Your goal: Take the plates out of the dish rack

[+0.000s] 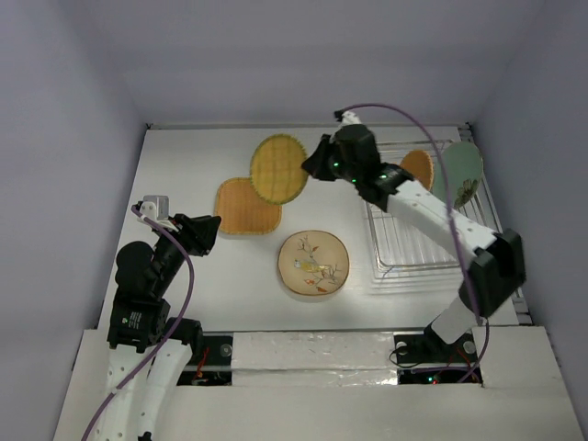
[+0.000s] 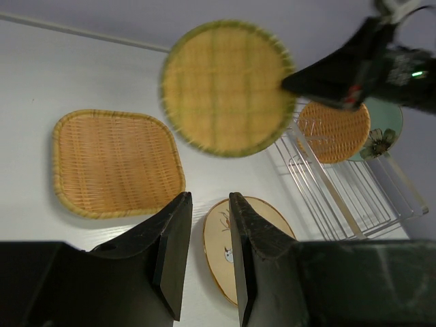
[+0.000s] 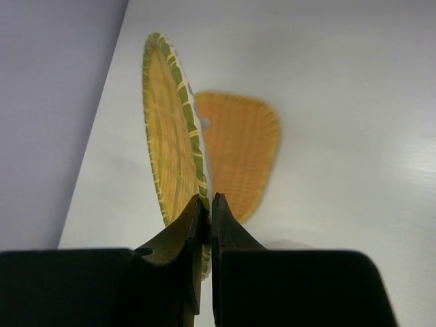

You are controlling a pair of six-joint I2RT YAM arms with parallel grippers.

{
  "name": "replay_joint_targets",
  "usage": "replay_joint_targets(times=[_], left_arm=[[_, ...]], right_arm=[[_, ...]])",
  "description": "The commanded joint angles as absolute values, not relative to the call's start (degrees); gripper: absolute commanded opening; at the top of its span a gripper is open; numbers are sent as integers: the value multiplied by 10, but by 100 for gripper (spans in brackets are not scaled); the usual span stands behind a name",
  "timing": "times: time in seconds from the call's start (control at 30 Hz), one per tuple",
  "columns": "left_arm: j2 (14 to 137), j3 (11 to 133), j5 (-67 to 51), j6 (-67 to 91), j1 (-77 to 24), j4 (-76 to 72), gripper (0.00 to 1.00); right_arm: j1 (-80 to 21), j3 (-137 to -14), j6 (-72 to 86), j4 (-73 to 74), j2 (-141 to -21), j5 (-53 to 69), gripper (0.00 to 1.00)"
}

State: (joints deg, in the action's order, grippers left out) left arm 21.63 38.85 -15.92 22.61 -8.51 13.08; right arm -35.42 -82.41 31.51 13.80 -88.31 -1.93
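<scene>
My right gripper (image 1: 314,166) is shut on the rim of the yellow-green checked plate (image 1: 278,169) and holds it above the far middle of the table; the right wrist view shows the fingertips (image 3: 202,204) pinching the plate (image 3: 165,143). The orange rounded-square plate (image 1: 246,206) lies flat beneath and to its left. The cream branch-and-flower plate (image 1: 313,263) lies flat mid-table. The orange round plate (image 1: 418,168) and the pale green plate (image 1: 457,173) stand in the silver dish rack (image 1: 413,241) on the right. My left gripper (image 1: 209,233) is open and empty, left of the cream plate (image 2: 216,245).
The rack's near part (image 2: 354,197) holds nothing. White enclosure walls stand close on the left, far and right sides. A purple cable (image 1: 188,276) loops over my left arm and another arcs over my right arm (image 1: 432,216).
</scene>
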Motion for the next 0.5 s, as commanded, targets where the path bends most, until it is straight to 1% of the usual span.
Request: replay_joint_targets(times=[0.0, 0.17, 0.27, 0.47], left_arm=[[226, 383, -158, 226, -86, 104, 26], [225, 382, -152, 228, -86, 105, 26], [228, 382, -154, 228, -86, 104, 26], [232, 381, -159, 228, -81, 102, 26]], right_arm=[[-388, -878, 425, -7, -959, 40, 0], [-401, -912, 504, -79, -1084, 59, 0], [-406, -923, 547, -96, -1134, 60, 0], [-406, -887, 578, -117, -1175, 50, 0]])
